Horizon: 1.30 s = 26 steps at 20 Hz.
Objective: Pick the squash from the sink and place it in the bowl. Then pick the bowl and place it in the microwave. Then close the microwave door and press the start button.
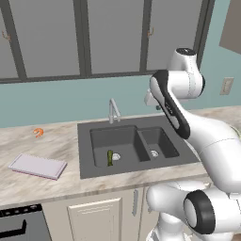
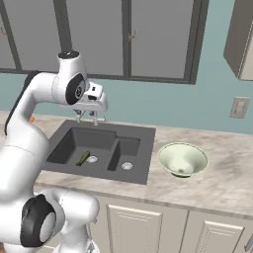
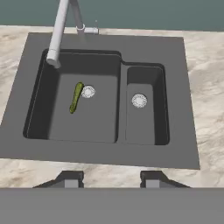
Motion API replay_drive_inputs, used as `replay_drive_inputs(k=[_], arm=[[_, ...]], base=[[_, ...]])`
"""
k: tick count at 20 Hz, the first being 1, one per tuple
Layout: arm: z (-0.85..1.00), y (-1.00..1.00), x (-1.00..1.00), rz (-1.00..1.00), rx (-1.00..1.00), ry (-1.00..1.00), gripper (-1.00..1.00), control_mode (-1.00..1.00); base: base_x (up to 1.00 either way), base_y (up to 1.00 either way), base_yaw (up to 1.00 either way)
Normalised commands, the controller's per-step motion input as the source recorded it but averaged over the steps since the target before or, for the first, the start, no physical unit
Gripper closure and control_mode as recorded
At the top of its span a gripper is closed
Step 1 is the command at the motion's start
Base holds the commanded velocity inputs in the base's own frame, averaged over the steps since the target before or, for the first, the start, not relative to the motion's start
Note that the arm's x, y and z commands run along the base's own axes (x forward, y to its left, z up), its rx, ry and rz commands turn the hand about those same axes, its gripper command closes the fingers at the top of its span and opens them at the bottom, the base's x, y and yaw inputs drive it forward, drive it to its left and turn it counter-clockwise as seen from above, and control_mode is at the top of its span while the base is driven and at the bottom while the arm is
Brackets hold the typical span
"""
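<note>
The two-finger end effector (image 3: 111,178) hung high above the dark grey double-basin sink (image 3: 188,109), its dark fingertips (image 3: 70,178) standing apart with nothing between them, partly open and empty. In the right base view the end effector (image 2: 85,117) sat just in front of the thin silver tap (image 3: 59,30), well clear of the basin floor.

The small, elongated dark green squash (image 3: 76,97) lay flat on the floor of the larger left basin, just beside the round silver drain (image 3: 88,92) and below the tap's spout. Picking it up was the step in hand, and it had not begun. To do it well, the end effector would probably need to shift over the left basin, turn so the fingers closed across the squash's narrow width rather than along its length, and descend straight down, staying clear of the tap and the basin wall.

The wide, round pale greenish-white bowl (image 2: 182,159) stood empty on the table to the right of the sink, near it but apart.

The beige marbled table (image 1: 56,146) also carried a flat pale lilac board (image 1: 37,166) and a small orange object (image 1: 38,132) to the left of the sink. Behind ran a teal wall (image 2: 163,106) under grey cabinet doors (image 1: 113,35), with a pale wall socket (image 2: 239,107) at the right.
</note>
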Motion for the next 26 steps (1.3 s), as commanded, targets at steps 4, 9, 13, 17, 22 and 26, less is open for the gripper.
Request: replay_drive_inputs(k=[4, 9, 13, 17, 22, 26], arm=[[-0.15, 0.37, -0.09, 0.00, -0.11, 0.05, -1.00, -1.00], [-0.83, 0.83, -0.23, 0.00, 0.00, 0.26, -1.00, -1.00], [-0.98, 0.74, 0.02, 0.00, 0.00, 0.19, -1.00, -1.00], [-0.86, 0.07, 0.20, 0.00, 0.06, 0.09, -1.00, -1.00], [-0.76, -0.09, 0.49, 0.19, 0.09, 0.00, -1.00, -1.00], [-0.71, -0.04, 0.62, 0.24, 0.06, -0.01, -1.00, -1.00]], base=[[0.00, 0.00, 0.00], [0.00, 0.00, 0.00], [0.00, 0.00, 0.00], [0.00, 0.00, 0.00], [0.00, 0.00, 0.00], [0.00, 0.00, 0.00]])
